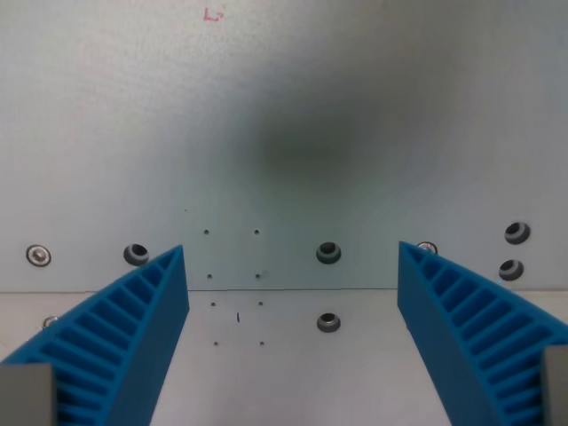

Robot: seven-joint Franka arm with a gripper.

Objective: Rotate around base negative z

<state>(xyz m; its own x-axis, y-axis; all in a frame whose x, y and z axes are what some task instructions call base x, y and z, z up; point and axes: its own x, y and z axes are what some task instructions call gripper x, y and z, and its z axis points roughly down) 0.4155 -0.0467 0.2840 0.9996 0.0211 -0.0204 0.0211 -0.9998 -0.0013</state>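
Honestly, can't judge progress from one wrist frame: the task is a pure rotation about the base z axis, neg. direction, and nothing here marks a start heading or a target. No obj to pick, so the "thing" is really my own gripper (293,266) and the arm behind it. How much turn is done vs. left: can't tell.

Gripper state: wide apart, nothing between the fingers. The two blue ribbed fingers (120,342) come in from the bottom corners, one at the wrist view's left, one at the right, tips pointing toward the far side and well apart from each other. Ribs look clean, no damage visible.

Below me is a pale grey table (293,106), w/ a seam running left-right approx. level w/ the fingertips. Threaded holes sit in it: one bolt hole (328,253) just past the seam, another hole (328,322) on the near side. A screw head (37,256) at far left, two more holes at far right. A grid of small dots lies between the fingers. Tiny red mark (214,13) at the far edge, too small to read. A soft dark shadow sits mid-table.

My guess: those holes and the seam are the only refs for tracking the turn.
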